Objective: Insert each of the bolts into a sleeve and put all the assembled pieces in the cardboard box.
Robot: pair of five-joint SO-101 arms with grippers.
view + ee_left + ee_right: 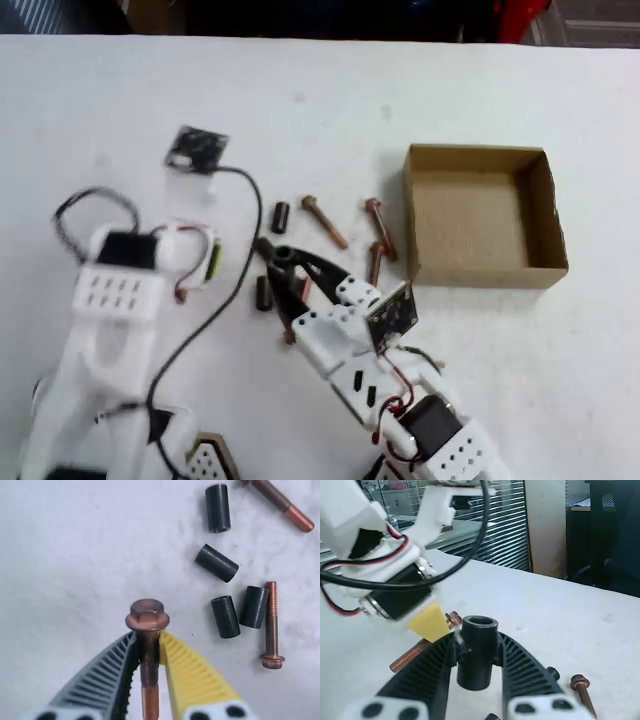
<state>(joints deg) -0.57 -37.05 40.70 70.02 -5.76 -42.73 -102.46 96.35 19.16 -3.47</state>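
Insertion step: left gripper (148, 639) pinches a bolt (148, 621), right gripper (476, 643) a sleeve (478, 660) (bore clear), so next align threaded end with bore.

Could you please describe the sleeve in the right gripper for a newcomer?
On the white table, near the brown cardboard box, the right gripper has black ribbed fingers. The short black tubular sleeve stands clamped between them; other sleeves lie loose.
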